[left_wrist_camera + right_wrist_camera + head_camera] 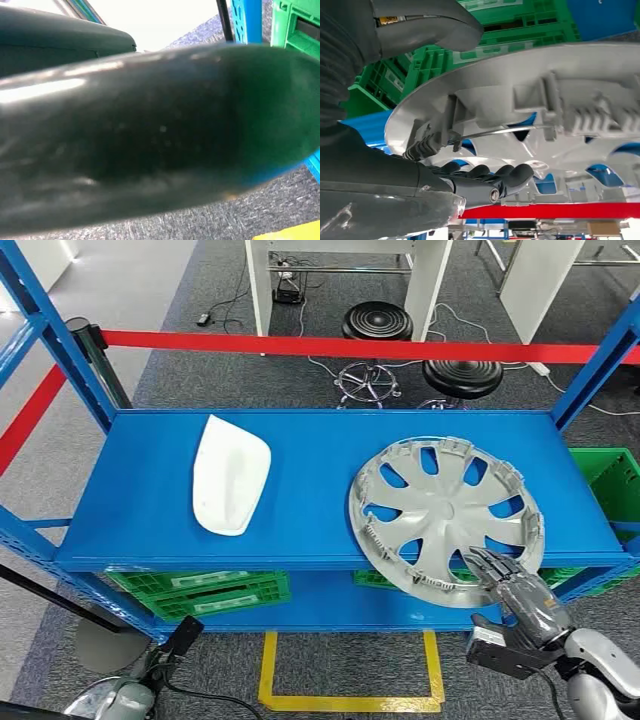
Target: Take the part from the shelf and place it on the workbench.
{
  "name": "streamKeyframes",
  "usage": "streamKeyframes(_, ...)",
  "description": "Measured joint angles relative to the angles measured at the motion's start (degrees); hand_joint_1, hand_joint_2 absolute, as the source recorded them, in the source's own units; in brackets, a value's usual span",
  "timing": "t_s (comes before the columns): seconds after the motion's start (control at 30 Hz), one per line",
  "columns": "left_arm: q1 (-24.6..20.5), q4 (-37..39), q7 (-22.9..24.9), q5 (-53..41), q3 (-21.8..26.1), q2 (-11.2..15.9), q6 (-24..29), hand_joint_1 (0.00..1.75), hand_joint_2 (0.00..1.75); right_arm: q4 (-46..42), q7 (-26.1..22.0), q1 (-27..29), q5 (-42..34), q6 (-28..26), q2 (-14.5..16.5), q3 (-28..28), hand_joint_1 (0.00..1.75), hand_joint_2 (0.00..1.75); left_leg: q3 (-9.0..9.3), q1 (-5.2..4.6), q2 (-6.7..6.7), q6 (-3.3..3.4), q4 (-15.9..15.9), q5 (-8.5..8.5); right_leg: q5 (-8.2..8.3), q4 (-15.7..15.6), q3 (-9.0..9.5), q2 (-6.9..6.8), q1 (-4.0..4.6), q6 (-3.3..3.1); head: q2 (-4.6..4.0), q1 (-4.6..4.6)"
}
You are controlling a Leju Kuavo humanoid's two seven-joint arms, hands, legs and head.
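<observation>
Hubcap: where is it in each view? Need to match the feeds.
Head view: silver hubcap lies at the right end of the blue shelf, its near rim overhanging the front edge, the right hand at that rim.
Left wrist view: not in it.
Right wrist view: hubcap spans the picture, fingers on one face, thumb on the other.
Shared landmark: green crates.
</observation>
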Motion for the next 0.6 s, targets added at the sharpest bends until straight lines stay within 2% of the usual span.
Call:
streamKeyframes(0.03, -0.01, 0.0, -0.02, 0.02, 0.0, 0.02, 0.0, 0.0, 0.0, 0.1, 0.04, -0.15, -0.05, 0.24, -0.16, -0.01, 0.0, 1.75, 0.12, -0.01, -0.01, -0.11, 0.01, -0.08, 0.97, -2.59, 1.39, -0.04, -0.05, 0.02, 0.0, 0.02)
streamKeyframes(0.07, -0.01, 0.0, -0.03, 0.07, 0.0, 0.08, 0.01, 0.0, 0.0, 0.26, 0.09, -0.34, -0.13, 0.52, -0.25, -0.01, 0.0, 1.75, 0.15, -0.11, -0.03, -0.27, 0.08, -0.16, 1.19, -4.24, 2.29, -0.01, -0.03, 0.0, 0.0, 0.04)
streamKeyframes(0.1, -0.03, -0.01, -0.08, 0.14, 0.0, 0.15, 0.02, 0.0, 0.0, 0.49, 0.2, -0.64, -0.31, 1.05, -0.47, 0.01, 0.0, 1.75, 0.2, -0.21, -0.06, -0.54, 0.16, -0.24, 2.07, -7.26, 3.95, 0.06, -0.03, -0.21, 0.0, 0.02)
streamKeyframes(0.13, -0.02, 0.0, -0.14, 0.22, 0.0, 0.22, 0.03, 0.0, 0.0, 0.68, 0.3, -0.9, -0.53, 1.56, -0.65, 0.04, 0.0, 1.75, 0.2, -0.31, -0.09, -0.82, 0.21, -0.24, 2.29, -8.81, 4.83, 0.14, 0.01, -0.48, 0.0, -0.01)
streamKeyframes(0.23, -0.06, -0.01, -0.39, 0.39, 0.0, 0.36, 0.03, 0.0, 0.0, 1.07, 0.59, -1.77, -0.89, 2.97, -1.42, 0.24, 0.0, 1.75, 0.13, -0.24, -0.08, -1.63, 0.25, -0.23, 2.34, -9.15, 5.01, 0.33, 0.1, -1.66, 0.0, -0.08)
streamKeyframes(0.27, -0.1, -0.02, -0.46, 0.45, -0.01, 0.37, 0.03, 0.0, 0.0, 1.18, 0.7, -2.14, -0.9, 3.39, -1.76, 0.28, 0.0, 1.75, -0.12, -0.2, -0.03, -1.9, 0.9, -0.81, 2.4, -9.2, 5.03, 0.32, 0.03, -2.04, 0.0, -0.15)
streamKeyframes(0.3, -0.17, -0.02, -0.53, 0.51, -0.02, 0.35, 0.03, 0.0, 0.0, 1.26, 0.8, -2.48, -0.92, 3.79, -2.08, 0.31, 0.0, 1.75, -0.87, -0.18, 0.02, -2.17, 2.61, -2.01, 2.47, -9.27, 5.06, 0.29, -0.08, -2.35, 0.0, -0.25)
streamKeyframes(0.33, -0.24, -0.02, -0.59, 0.58, -0.03, 0.31, 0.03, 0.0, 0.0, 1.32, 0.88, -2.77, -0.93, 4.17, -2.36, 0.34, 0.0, 1.75, -2.2, -0.15, 0.08, -2.4, 5.62, -3.75, 2.51, -9.3, 5.04, 0.25, -0.13, -2.54, 0.0, -0.33)
streamKeyframes(0.4, -0.33, -0.02, -0.69, 0.74, -0.04, 0.23, 0.03, 0.0, 0.0, 1.5, 0.98, -3.16, -0.95, 4.7, -2.77, 0.46, 0.0, 1.75, -5.67, -0.08, 0.08, -2.67, 13.25, -7.28, 2.54, -9.29, 4.94, 0.19, -0.13, -2.7, 0.0, -0.42)
streamKeyframes(0.43, -0.33, -0.02, -0.72, 0.81, -0.03, 0.23, 0.03, 0.0, 0.0, 1.6, 1.03, -3.29, -0.95, 4.86, -2.92, 0.52, 0.0, 1.75, -6.81, -0.06, 0.09, -2.71, 15.79, -8.03, 2.55, -9.29, 4.89, 0.17, -0.14, -2.7, 0.0, -0.42)
streamKeyframes(0.47, -0.32, -0.02, -0.75, 0.86, -0.03, 0.23, 0.03, 0.0, 0.0, 1.69, 1.08, -3.39, -0.95, 4.97, -3.07, 0.58, 0.0, 1.75, -6.97, -0.03, 0.09, -2.7, 16.25, -7.64, 2.58, -9.28, 4.87, 0.16, -0.17, -2.68, 0.0, -0.43)
streamKeyframes(0.5, -0.33, -0.02, -0.78, 0.91, -0.02, 0.23, 0.03, 0.0, 0.0, 1.76, 1.12, -3.51, -0.95, 5.09, -3.21, 0.63, 0.0, 1.75, -6.03, 0.02, 0.09, -2.67, 14.48, -6.27, 2.61, -9.27, 4.88, 0.16, -0.22, -2.6, 0.0, -0.42)
streamKeyframes(0.57, -0.43, -0.02, -0.85, 0.98, -0.02, 0.17, 0.03, 0.0, 0.0, 1.85, 1.22, -3.75, -0.96, 5.26, -3.55, 0.69, 0.0, 1.75, -2.15, 0.2, 0.11, -2.73, 6.97, -2.74, 2.66, -9.19, 4.86, 0.19, -0.24, -2.21, 0.0, -0.47)
streamKeyframes(0.6, -0.53, -0.02, -0.89, 1.01, -0.02, 0.13, 0.03, 0.0, 0.0, 1.9, 1.27, -3.87, -0.96, 5.33, -3.79, 0.7, 0.0, 1.75, -0.54, 0.29, 0.03, -2.64, 3.67, -1.69, 2.7, -9.12, 4.74, 0.24, -0.16, -1.91, 0.0, -0.51)
